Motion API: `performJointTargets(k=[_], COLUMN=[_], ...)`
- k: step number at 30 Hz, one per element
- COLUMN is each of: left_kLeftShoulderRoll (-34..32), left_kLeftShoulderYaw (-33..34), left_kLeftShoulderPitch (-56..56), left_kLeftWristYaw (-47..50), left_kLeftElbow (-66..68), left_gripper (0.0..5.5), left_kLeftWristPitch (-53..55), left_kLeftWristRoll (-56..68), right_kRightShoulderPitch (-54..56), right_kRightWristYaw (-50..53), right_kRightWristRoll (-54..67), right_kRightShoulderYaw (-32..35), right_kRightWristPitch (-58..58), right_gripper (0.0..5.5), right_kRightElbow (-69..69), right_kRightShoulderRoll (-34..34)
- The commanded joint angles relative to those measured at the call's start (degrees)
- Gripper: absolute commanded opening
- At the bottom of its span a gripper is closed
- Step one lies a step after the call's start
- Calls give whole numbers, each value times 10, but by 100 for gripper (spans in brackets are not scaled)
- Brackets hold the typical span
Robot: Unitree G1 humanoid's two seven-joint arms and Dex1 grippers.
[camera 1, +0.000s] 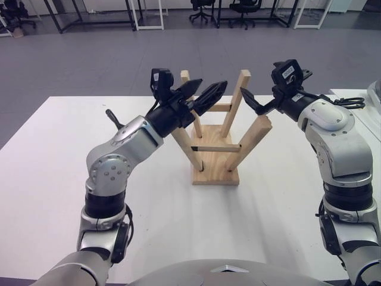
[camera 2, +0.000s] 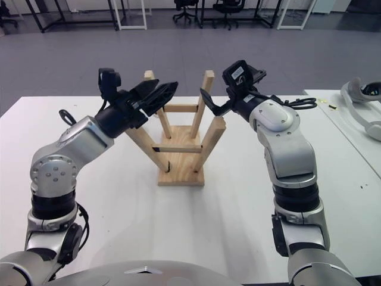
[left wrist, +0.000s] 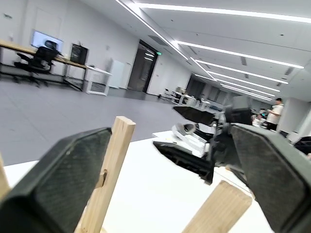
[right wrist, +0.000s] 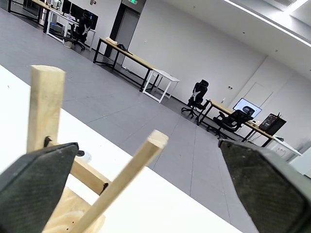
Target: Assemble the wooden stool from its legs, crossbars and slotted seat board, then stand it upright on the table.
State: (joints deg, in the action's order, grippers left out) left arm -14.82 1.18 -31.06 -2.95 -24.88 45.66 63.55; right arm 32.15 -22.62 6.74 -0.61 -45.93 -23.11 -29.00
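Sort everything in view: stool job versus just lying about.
Job: seat board, legs, crossbars (joined, upside down on the table), left claw, right claw, both open.
Lying about: white headset on the side table, office chairs, desks behind.

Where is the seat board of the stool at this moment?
In the left eye view, the seat board lies flat near the middle of the white table, with the legs slanting upward from it.

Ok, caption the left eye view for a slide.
Upturned wooden stool on white table; open left gripper and open right gripper at its legs.
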Motion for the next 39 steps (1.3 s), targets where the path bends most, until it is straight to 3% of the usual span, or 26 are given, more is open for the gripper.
performJointTargets(k=[1,7,10,12,15,17,22,33,36,39], left_kLeftShoulderRoll=[-16,-95,-129,-86,-26,-11,-15,-77,-100,-82], left_kLeftShoulderYaw=[24,92,108,76,-54,-101,-73,123,135,88], left_kLeftShoulderPitch=[-55,-175,-183,-122,44,82,10,-276,-275,-158], left_kLeftWristYaw=[4,-22,-33,-22,-55,-78,-101,-60,-70,-93], left_kLeftElbow=[0,24,33,46,88,123,149,135,143,158], left_gripper=[451,451,451,451,451,451,451,451,451,451], left_kLeftWristPitch=[18,23,33,54,96,77,25,40,52,100], left_kLeftWristRoll=[18,17,14,33,7,-42,-89,2,2,-3], right_kRightShoulderPitch=[-2,-12,-16,-16,-12,-7,-13,-17,-19,-18], right_kRightWristYaw=[6,10,11,10,9,8,17,26,26,24], right_kRightWristRoll=[-4,-9,-8,-7,-7,-7,-11,-10,-9,-9], right_kRightShoulderYaw=[0,-3,-5,-6,-10,-11,-7,-7,-8,-11], right_kRightWristPitch=[9,16,14,13,12,14,13,18,17,17], right_gripper=[540,540,540,540,540,540,540,540,540,540], right_kRightElbow=[7,10,6,5,6,9,2,6,3,3], right_kRightShoulderRoll=[3,3,5,5,5,5,6,10,10,10])
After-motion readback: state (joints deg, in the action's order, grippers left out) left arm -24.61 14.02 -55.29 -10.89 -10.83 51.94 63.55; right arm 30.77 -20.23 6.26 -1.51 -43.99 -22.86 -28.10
